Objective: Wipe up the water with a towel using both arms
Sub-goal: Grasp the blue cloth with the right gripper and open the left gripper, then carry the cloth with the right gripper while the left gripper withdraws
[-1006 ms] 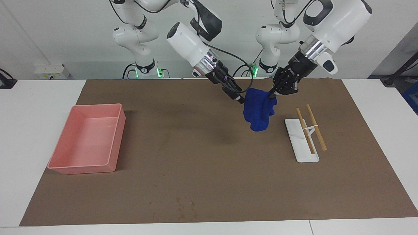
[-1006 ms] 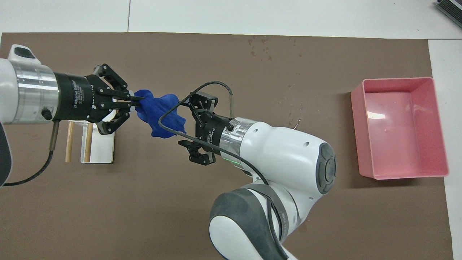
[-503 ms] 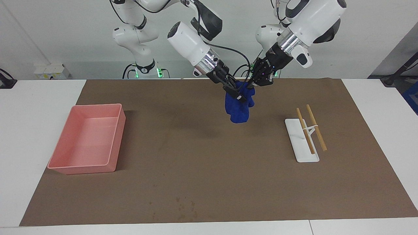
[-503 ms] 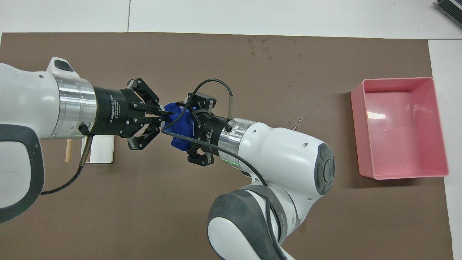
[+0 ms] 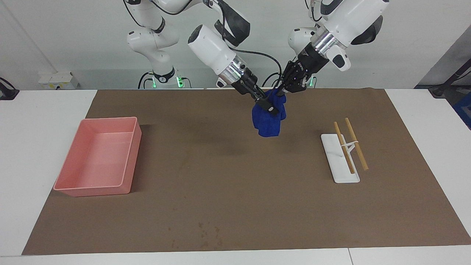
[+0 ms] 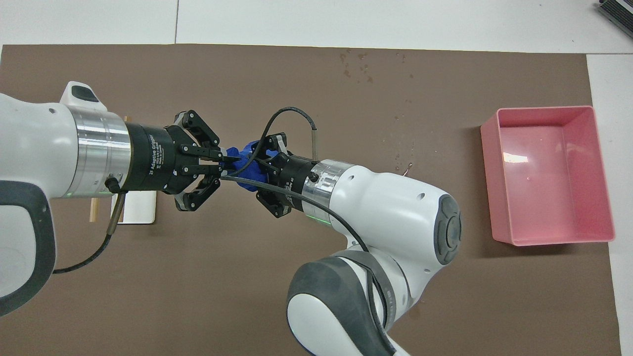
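Note:
The blue towel [image 5: 268, 125] hangs bunched in the air over the brown mat's middle, on the robots' side, between both grippers. My left gripper [image 5: 280, 92] is shut on the towel's top corner. My right gripper [image 5: 271, 110] comes in from the other side and is closing on the cloth just below that. In the overhead view the left gripper [image 6: 228, 164] and the right gripper [image 6: 257, 163] nearly meet, and only a small patch of towel [image 6: 246, 160] shows between them. Water drops [image 5: 208, 232] dot the mat near its edge farthest from the robots.
A pink tray [image 5: 99, 189] stands on the mat toward the right arm's end. A white rest [image 5: 340, 162] with two wooden chopsticks [image 5: 356, 143] lies toward the left arm's end. The brown mat [image 5: 220, 176] covers most of the table.
My left gripper carried the towel up and toward the right gripper, away from the chopstick rest. The right gripper, open a second ago, is closing on the towel.

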